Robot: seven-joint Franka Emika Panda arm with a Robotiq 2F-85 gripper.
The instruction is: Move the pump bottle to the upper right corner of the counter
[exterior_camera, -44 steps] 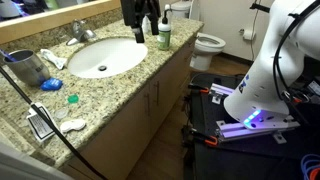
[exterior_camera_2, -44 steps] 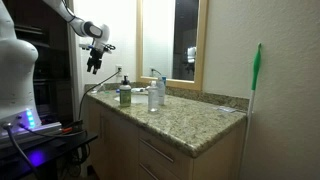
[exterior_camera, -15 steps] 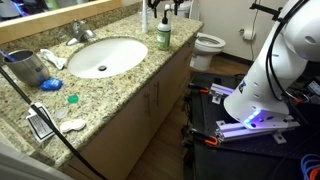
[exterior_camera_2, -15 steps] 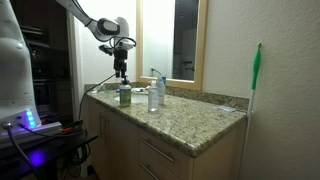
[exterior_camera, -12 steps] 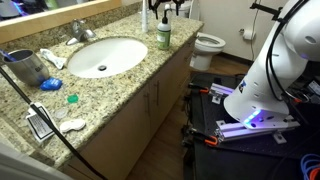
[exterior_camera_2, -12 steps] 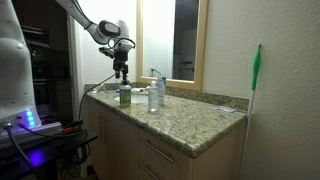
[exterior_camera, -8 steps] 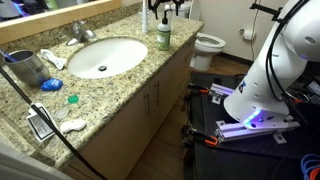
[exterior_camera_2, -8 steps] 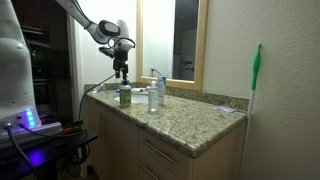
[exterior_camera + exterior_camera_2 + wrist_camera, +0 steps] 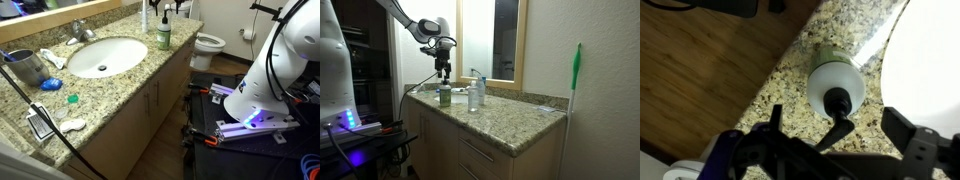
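In an exterior view, the pump bottle (image 9: 163,36) stands upright at the top centre of the frame, on the counter (image 9: 140,78) just past the sink (image 9: 100,56). The gripper (image 9: 165,8) hangs right above it at the frame's top edge. A metal cup (image 9: 28,68) sits far over at the left.

In an exterior view from the side, the pump bottle (image 9: 445,95) is left of centre on the counter (image 9: 515,122), with the gripper (image 9: 442,72) poised just over its pump head and a clear bottle (image 9: 473,96) beside it.

In the wrist view we look straight down on the pump bottle (image 9: 835,82) at centre frame. The gripper (image 9: 837,122) has its fingers (image 9: 775,118) spread wide, one either side of the pump head and not touching it.
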